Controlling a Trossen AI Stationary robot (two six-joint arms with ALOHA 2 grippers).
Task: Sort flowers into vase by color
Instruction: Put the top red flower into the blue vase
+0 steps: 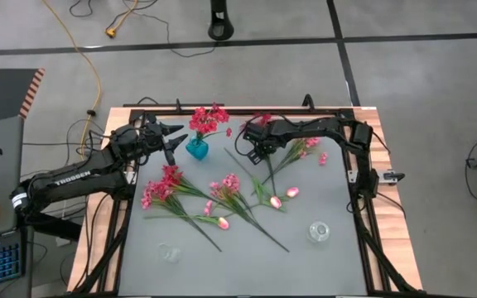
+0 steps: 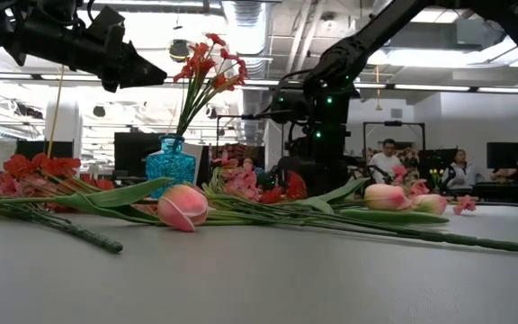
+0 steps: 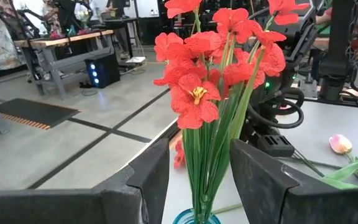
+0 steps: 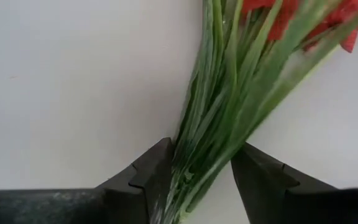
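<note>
The right gripper [image 4: 194, 177], jaws wide, straddles the green stems of a red artificial sprig [image 4: 229, 106] lying at the back of the table, just right of the middle; close squarely, low on the stems. The left gripper [image 1: 172, 139], open, waits beside the blue glass vase [image 1: 197, 147].

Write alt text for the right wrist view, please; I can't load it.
The right gripper has its open fingers on either side of a bundle of green stems topped with red flowers, over the plain grey table.
</note>
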